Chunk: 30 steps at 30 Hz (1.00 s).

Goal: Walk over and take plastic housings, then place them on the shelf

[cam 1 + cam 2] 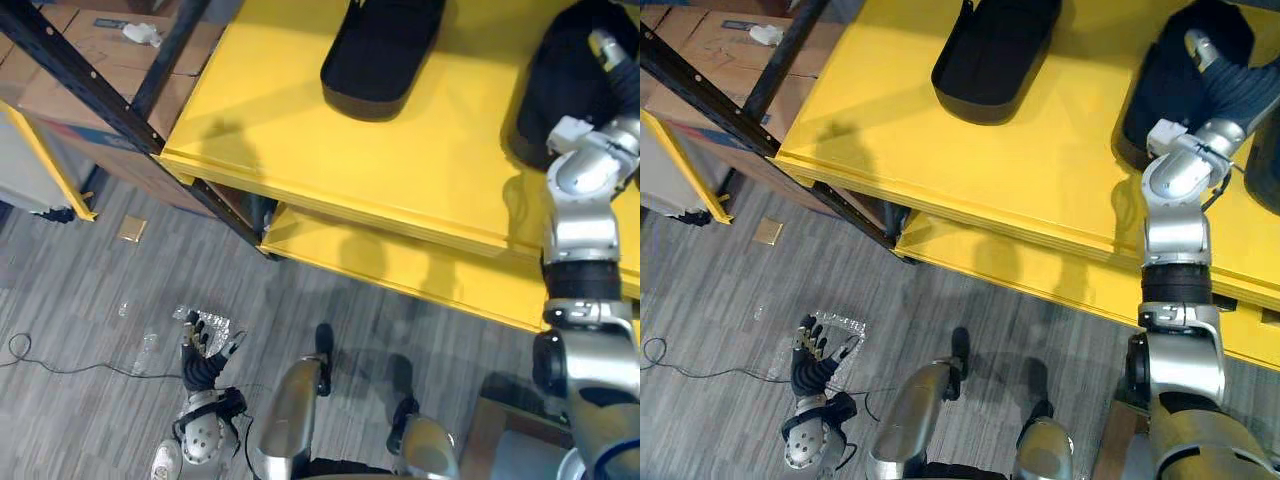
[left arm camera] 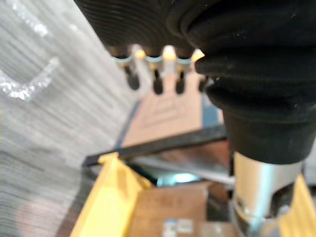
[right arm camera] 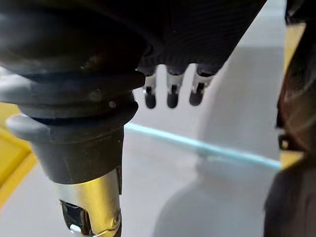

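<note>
Two black plastic housings lie on the yellow shelf top (image 1: 300, 130). One housing (image 1: 380, 50) sits at the back middle, apart from both hands. My right arm reaches up over the shelf, and my right hand (image 1: 1237, 85) rests over the second housing (image 1: 1160, 90) at the right. In the right wrist view its fingers (image 3: 170, 96) stretch straight with nothing between them, and a dark housing edge (image 3: 298, 98) shows beside them. My left hand (image 1: 205, 355) hangs low over the floor with its fingers spread and empty.
A black slanted shelf upright (image 1: 80, 80) and cardboard boxes (image 1: 90, 50) stand at the left. A lower yellow shelf (image 1: 400, 265) juts out below the top one. Crumpled clear wrap (image 1: 215, 322) lies on the floor. Another dark object (image 1: 1267, 165) sits at the shelf's right edge.
</note>
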{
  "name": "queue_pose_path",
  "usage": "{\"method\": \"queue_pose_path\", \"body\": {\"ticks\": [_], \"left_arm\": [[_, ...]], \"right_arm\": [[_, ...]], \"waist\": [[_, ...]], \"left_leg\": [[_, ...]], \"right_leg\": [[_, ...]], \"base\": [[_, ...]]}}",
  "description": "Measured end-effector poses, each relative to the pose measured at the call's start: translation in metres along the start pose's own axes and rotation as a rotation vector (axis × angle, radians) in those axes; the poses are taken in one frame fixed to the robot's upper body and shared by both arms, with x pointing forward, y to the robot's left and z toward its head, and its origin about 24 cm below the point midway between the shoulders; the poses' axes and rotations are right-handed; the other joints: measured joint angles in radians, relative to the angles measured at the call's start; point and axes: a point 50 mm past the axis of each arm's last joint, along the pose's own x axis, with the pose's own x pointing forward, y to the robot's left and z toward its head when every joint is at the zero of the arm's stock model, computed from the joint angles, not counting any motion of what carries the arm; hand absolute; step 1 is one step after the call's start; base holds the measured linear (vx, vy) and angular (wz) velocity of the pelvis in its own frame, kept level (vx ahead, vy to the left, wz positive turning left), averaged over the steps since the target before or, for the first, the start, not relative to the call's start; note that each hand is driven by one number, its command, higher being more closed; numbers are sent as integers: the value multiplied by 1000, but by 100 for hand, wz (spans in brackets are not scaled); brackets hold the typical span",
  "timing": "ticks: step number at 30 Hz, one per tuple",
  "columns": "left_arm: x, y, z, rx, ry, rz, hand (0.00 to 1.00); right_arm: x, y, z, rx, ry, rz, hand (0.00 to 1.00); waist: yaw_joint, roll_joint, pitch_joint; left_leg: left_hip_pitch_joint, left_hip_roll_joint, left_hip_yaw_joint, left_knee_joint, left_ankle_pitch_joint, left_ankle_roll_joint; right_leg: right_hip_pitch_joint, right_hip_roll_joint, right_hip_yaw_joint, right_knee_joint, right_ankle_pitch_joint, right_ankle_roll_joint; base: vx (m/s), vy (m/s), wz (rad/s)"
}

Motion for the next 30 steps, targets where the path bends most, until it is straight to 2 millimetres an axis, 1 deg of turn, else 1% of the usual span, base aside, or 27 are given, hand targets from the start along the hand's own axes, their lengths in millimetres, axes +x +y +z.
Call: {"method": "queue_pose_path", "body": {"ticks": [1, 4, 6, 9, 11, 15, 21, 23, 26, 28, 30], "left_arm": [[-2, -5, -3, 2, 16, -30, 0], [-5, -11, -8, 2, 39, -75, 0], [-7, -13, -11, -6, 55, -88, 0], [-8, -13, -17, -1, 79, -101, 0], [-8, -14, -17, -9, 86, -110, 0], [-12, -18, -24, -42, 129, -126, 0], [-13, -18, -25, -57, 138, -123, 0], [-13, -18, -26, -57, 141, -125, 0], [-15, -22, -26, -57, 144, -141, 0], [-17, -26, -27, -58, 149, -159, 0], [-17, -26, -27, -61, 150, -158, 0]], "right_arm": [[6, -3, -2, -34, 15, -13, 0], [13, -6, -9, -91, 40, -16, 0], [15, -6, -14, -145, 47, 5, 0], [22, 0, -10, -185, 58, 39, 0], [30, 0, -10, -206, 75, 78, 0], [38, 2, -10, -225, 99, 186, 0], [41, 4, -16, -213, 160, 270, 0], [40, 4, -20, -222, 188, 298, 0], [41, 7, -19, -205, 205, 334, 0], [40, 9, -20, -186, 221, 385, 0], [39, 12, -21, -170, 233, 428, 0]], "waist": [[2, 4, 1], [7, 6, 0], [14, 9, -2], [14, 20, -8], [19, 29, -10], [21, 41, -9], [23, 44, -11], [23, 46, -11], [23, 47, -12], [22, 47, -12], [22, 47, -12]], "left_leg": [[-1, -1, -2, -15, 11, -2], [-1, 0, -10, -47, 35, -8], [-1, 1, -11, -51, 40, -12], [-7, 3, -16, -80, 64, -16], [-12, 4, -18, -101, 81, -18], [-16, 6, -17, -105, 89, -19], [7, 5, -15, -170, 128, -27], [17, 6, -12, -190, 139, -30], [20, 8, -3, -204, 149, -29], [23, 9, 1, -204, 150, -29], [25, 9, 1, -204, 150, -30]], "right_leg": [[-7, 0, -6, 2, -1, -1], [-27, 0, -10, 22, -8, -10], [-39, -1, -10, 35, -17, -12], [-65, -1, -11, 51, -23, -16], [-89, -2, -11, 68, -28, -23], [-104, -2, -9, 92, -33, -25], [-129, -11, -5, 121, -46, -33], [-135, -11, 0, 129, -47, -35], [-148, -11, 15, 136, -47, -35], [-150, -11, 18, 141, -47, -35], [-150, -11, 19, 144, -47, -35]], "base": [[-26, -28, 8], [-29, -39, 5], [-47, -53, 2], [-47, -43, 3], [-34, -24, 4], [-6, -7, -1], [-23, -7, -1], [-22, -23, -5], [-9, -11, -11], [-4, -15, -6], [0, 0, 0]]}}
